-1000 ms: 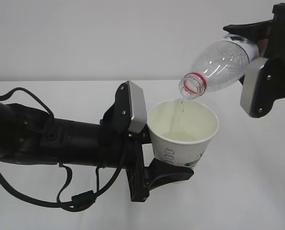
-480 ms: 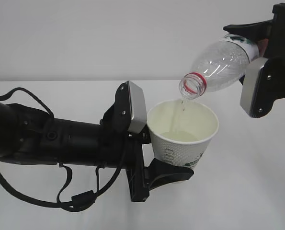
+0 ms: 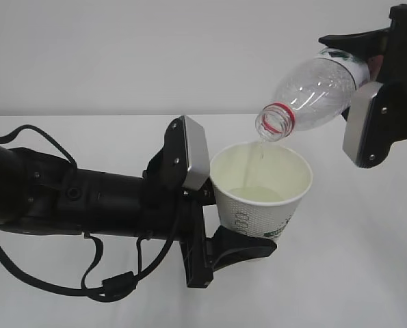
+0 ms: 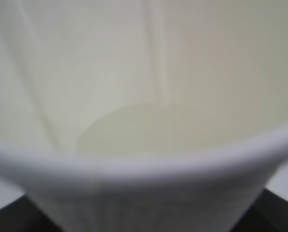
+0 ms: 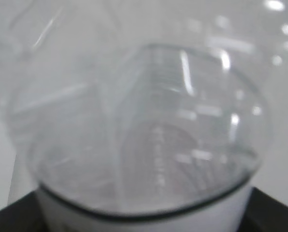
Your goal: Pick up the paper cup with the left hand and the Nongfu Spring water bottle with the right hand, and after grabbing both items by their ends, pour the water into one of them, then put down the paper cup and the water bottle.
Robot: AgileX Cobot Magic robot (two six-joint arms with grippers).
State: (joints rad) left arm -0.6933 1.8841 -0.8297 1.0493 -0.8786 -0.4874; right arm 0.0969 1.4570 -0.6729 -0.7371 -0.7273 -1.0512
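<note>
The white paper cup (image 3: 261,188) is held upright above the table, and my left gripper (image 3: 250,231) is shut on its lower end. The Nongfu Spring water bottle (image 3: 312,89) is tilted neck-down to the left, its open mouth with the red ring just over the cup's rim. My right gripper (image 3: 364,65) is shut on the bottle's base end. A thin stream of water (image 3: 261,152) falls into the cup, and a shallow pool lies at its bottom (image 4: 134,130). The cup's rim (image 4: 144,164) fills the left wrist view. The clear bottle (image 5: 144,121) fills the right wrist view.
The white table (image 3: 367,273) runs under both arms, with a plain pale wall behind. Black cables (image 3: 107,280) hang in loops under the left arm, close to the tabletop.
Both arms hold still. The thin stream keeps running from the bottle's mouth into the cup.
</note>
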